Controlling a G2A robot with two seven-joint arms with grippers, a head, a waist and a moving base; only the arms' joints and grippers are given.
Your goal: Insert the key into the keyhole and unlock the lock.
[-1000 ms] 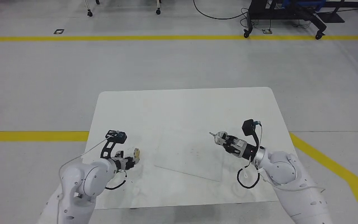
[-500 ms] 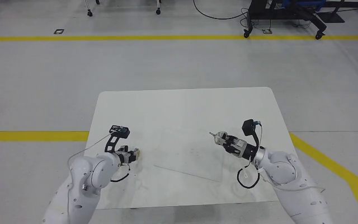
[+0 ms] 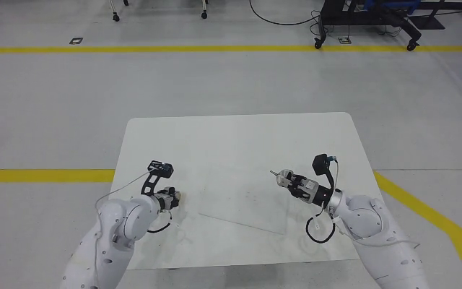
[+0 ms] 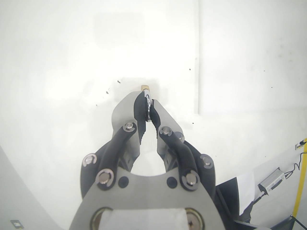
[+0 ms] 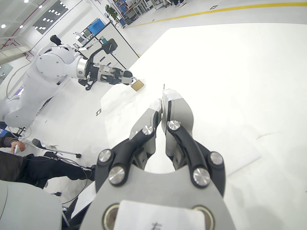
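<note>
Brass marks the lock (image 5: 137,85): in the right wrist view its body hangs just past the left gripper (image 5: 128,76) at the middle left of the frame, low over the white table (image 3: 238,144). Whether it touches the surface I cannot tell. That gripper's fingers are closed tight on the silver shackle (image 4: 148,107), which the left wrist view shows pinched between the black pads (image 4: 138,111), a sliver of brass peeking beyond the tips. In the top view, lock and left gripper sit in the lower left of the frame, near the table's left edge.

The right gripper (image 3: 284,176) sits in the lower right of the top view, its fingers pressed together on the key (image 5: 164,86) — a thin metal blade sticks out past the fingertips, pointing toward the lock's side of the table.

Both pickups look done: lock in one gripper, key in the other. What is left is the substance of the task — the two are well apart with bare table between them, the key is not in the keyhole, and nothing looks unlocked. The keyhole is too small to make out, so I cannot tell whether it faces the key.
</note>
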